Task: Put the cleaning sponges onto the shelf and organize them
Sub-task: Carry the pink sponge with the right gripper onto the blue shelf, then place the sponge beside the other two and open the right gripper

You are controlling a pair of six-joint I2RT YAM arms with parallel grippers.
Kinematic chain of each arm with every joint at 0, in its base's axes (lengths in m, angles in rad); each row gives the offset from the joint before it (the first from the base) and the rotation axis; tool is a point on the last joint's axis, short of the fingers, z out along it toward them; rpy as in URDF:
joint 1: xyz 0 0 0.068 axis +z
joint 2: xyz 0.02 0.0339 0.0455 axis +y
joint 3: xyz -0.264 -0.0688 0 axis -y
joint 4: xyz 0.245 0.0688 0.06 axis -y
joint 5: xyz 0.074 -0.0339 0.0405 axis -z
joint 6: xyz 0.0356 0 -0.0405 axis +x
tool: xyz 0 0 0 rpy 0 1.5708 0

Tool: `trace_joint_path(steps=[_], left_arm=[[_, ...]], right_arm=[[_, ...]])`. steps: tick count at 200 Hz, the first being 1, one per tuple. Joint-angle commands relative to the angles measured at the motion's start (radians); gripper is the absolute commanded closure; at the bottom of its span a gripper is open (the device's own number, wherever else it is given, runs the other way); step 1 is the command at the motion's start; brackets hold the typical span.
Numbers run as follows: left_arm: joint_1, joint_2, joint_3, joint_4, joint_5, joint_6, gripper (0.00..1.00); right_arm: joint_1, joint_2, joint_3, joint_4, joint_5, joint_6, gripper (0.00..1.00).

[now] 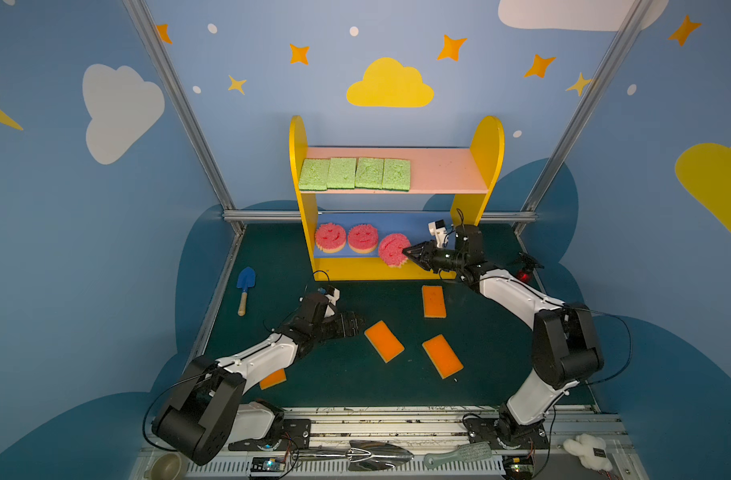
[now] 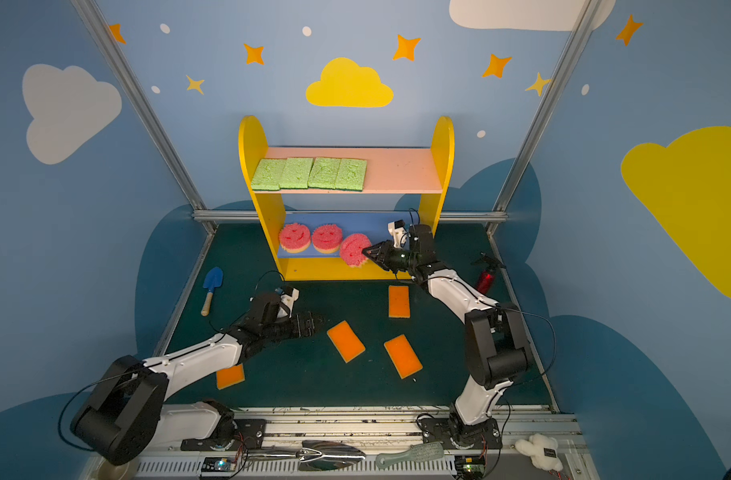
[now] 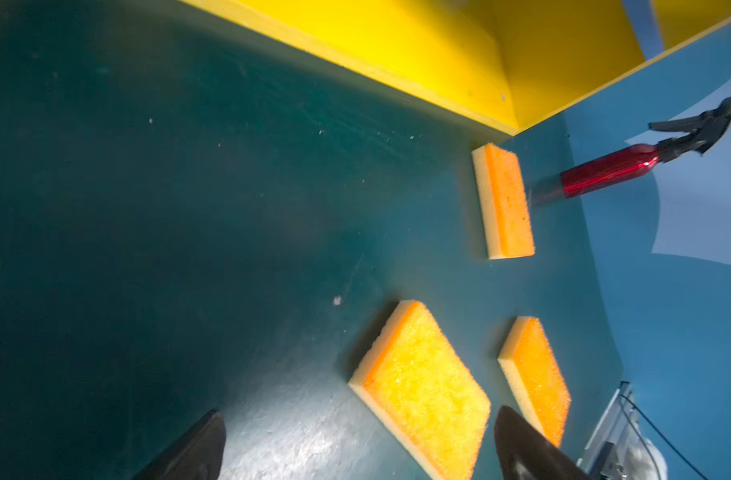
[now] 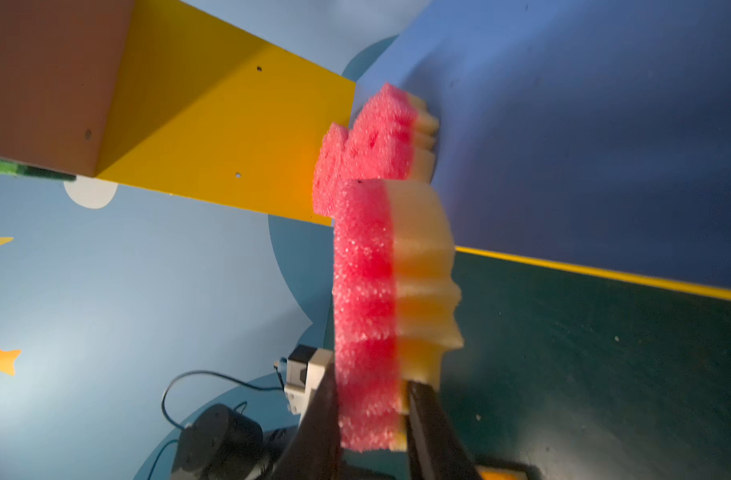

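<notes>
Now your right gripper is closed on a pink smiley sponge, which is tilted at the front edge of the blue middle board of the shelf, just beside two other smiley sponges lying there. Your left gripper stands wide open over the mat in front of the shelf, near four orange sponges. Four green sponges lie on the shelf's pink top board.

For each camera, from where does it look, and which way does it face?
Top views: high in front, looking down at the shelf; both whole arms show, left gripper and right gripper.
Left wrist: on the left arm, facing orange sponges on the green mat; open fingertips show.
Right wrist: on the right arm, facing the blue board; fingers pinch the pink sponge.
Shared: left wrist and top views show the red bottle.
</notes>
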Motion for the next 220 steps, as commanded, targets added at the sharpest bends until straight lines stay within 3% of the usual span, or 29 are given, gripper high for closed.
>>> trace_joint_path(steps=[1, 44, 103, 149, 177, 220], left_arm=[[-0.021, -0.008, -0.016, 0.042, -0.045, 0.020, 0.01], [-0.050, 0.028, -0.025, 0.088, -0.046, 0.020, 0.01], [-0.063, 0.081, -0.017, 0.121, -0.030, 0.016, 0.01], [-0.062, 0.076, -0.020, 0.115, -0.044, 0.018, 0.00], [-0.062, 0.080, -0.016, 0.117, -0.041, 0.016, 0.00], [-0.066, 0.081, -0.014, 0.110, -0.038, 0.017, 0.01]], right_arm=[[-0.013, 0.051, 0.072, -0.028, 0.047, -0.006, 0.75], [-0.030, 0.120, 0.148, -0.017, 0.100, -0.003, 0.75], [-0.043, 0.252, 0.233, 0.071, 0.074, 0.040, 0.74], [-0.043, 0.301, 0.250, 0.090, 0.059, 0.059, 0.67], [-0.040, 0.315, 0.258, 0.082, 0.044, 0.054, 0.56], [-0.035, 0.261, 0.225, 0.032, 0.075, -0.001, 0.47]])
